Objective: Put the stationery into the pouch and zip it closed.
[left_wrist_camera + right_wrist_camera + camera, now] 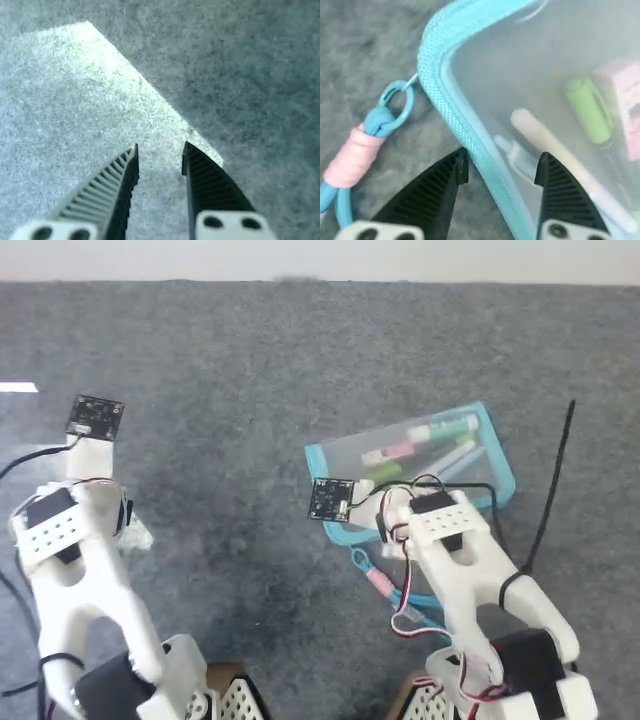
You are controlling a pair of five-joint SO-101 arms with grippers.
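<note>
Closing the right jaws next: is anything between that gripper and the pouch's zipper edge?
Nothing visible. The right gripper is open, its jaws straddling the pouch's teal zipper edge. The pull ring and pink-beaded cord lie outside the edge, clear of the jaws.

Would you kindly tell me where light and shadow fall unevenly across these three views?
Left wrist view: a bright patch on the grey mat, cut by a hard diagonal edge into shade, just ahead of the open left end effector. Right wrist view: the pouch is evenly lit, its clear wall milky, the stationery showing through. High view: uneven light, a bright strip and a paler patch on the mat at the left edge.
</note>
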